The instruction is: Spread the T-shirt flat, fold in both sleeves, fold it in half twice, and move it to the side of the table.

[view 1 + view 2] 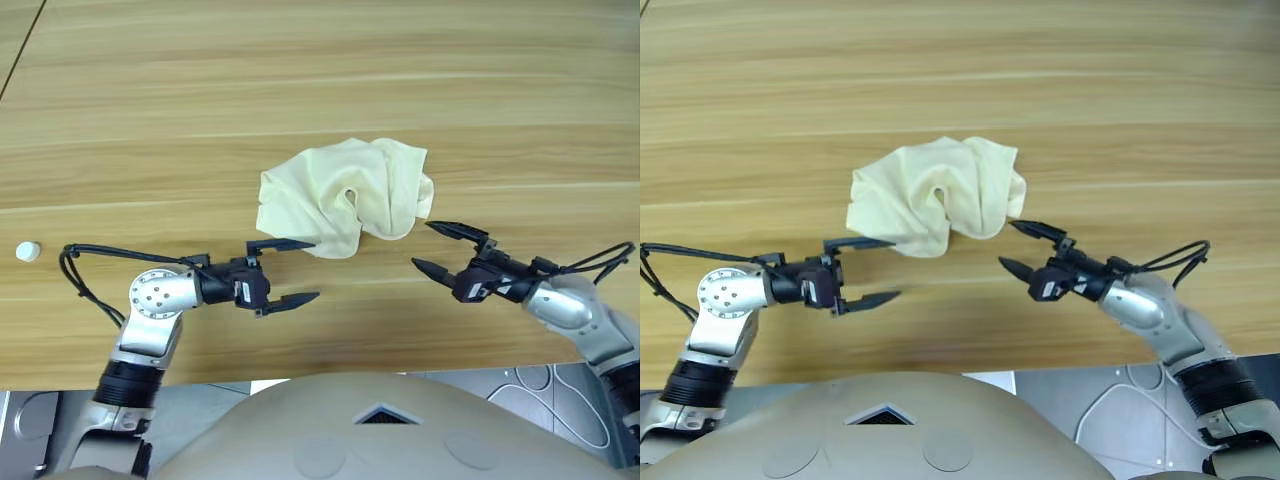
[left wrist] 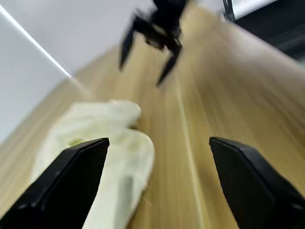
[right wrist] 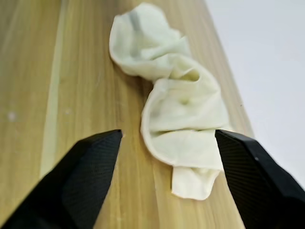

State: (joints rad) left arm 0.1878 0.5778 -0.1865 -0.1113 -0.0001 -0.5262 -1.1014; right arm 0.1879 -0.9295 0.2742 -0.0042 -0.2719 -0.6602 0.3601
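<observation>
Left eye view: left gripper (image 1: 316,269) agape

Pale yellow T-shirt (image 1: 347,197), crumpled, mid-table

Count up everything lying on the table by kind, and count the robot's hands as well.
T-shirt, pale yellow and crumpled: 1
small white round object: 1
robot hands, both open: 2, the left hand and the right hand
Total: 4
</observation>
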